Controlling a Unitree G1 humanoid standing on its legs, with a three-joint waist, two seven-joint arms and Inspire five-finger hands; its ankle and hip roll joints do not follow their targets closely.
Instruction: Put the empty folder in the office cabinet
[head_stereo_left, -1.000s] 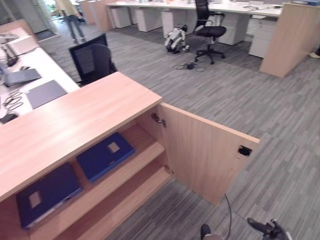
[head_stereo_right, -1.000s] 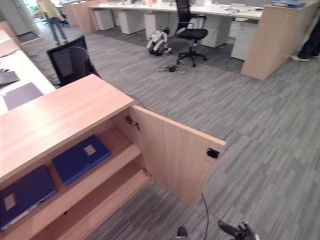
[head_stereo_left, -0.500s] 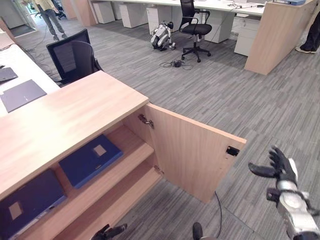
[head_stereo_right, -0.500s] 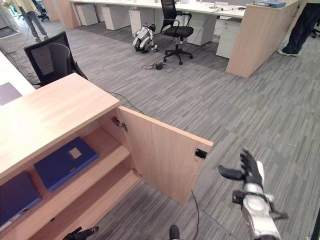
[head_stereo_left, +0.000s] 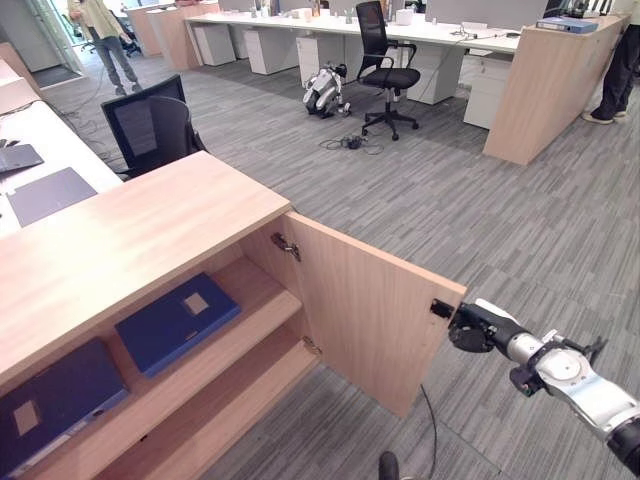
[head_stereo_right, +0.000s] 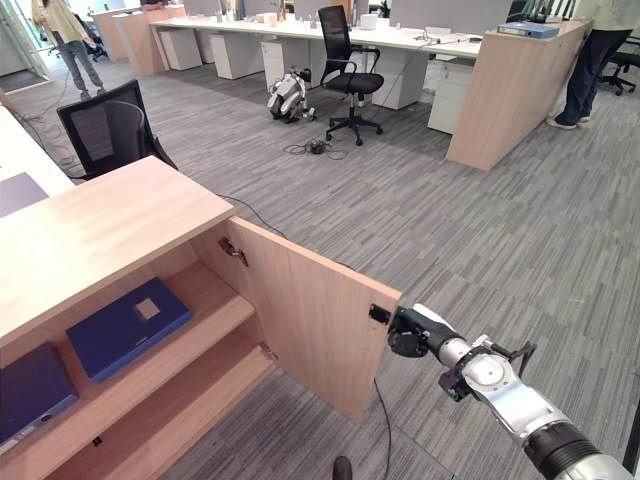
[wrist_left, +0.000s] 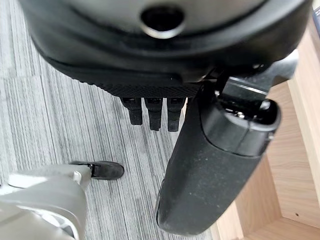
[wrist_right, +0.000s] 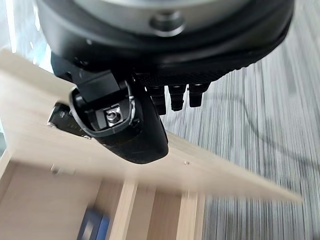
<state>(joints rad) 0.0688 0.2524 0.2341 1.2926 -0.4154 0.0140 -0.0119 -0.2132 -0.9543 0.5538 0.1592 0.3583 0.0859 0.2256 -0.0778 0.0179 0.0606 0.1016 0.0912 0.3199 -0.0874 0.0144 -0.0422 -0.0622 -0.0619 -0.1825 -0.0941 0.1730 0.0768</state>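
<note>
While the grey striped carpet (head_stereo_left: 520, 220) spreads across the whole office, the largest thing close to the robot is the light wooden office cabinet (head_stereo_left: 140, 225), standing at the left with its flat top bare. Its door (head_stereo_left: 370, 305) stands swung wide open towards the robot's right, hinged at the cabinet's front corner, with a small dark latch plate at its free upper corner. Inside, the upper shelf (head_stereo_left: 270, 300) carries two dark blue folders lying flat: one folder (head_stereo_left: 177, 320) sits near the door side with a pale label on its cover, and a second folder (head_stereo_left: 55, 400) lies further left, apart from the first, also labelled. The lower shelf (head_stereo_left: 240, 400) beneath them shows bare wood.

Behind the cabinet a black mesh office chair (head_stereo_left: 150, 120) stands by a white desk (head_stereo_left: 50, 150), and a second black chair (head_stereo_left: 385, 70) stands at the long row of desks (head_stereo_left: 330, 25) at the far wall. A person (head_stereo_left: 105, 40) walks at the far left, and another person's legs (head_stereo_left: 615, 65) show at the far right beside a wooden partition (head_stereo_left: 545, 90).

The right hand (head_stereo_left: 475, 328) reaches in from the lower right to the door's free upper corner, its thumb against the door edge by the latch plate and its fingers (wrist_right: 177, 95) held straight in a row; it holds nothing. The left hand (wrist_left: 165, 75) shows in its own wrist view, hanging over the carpet beside the cabinet's base, its fingers (wrist_left: 152, 112) straight and close together and its thumb extended, empty.
</note>
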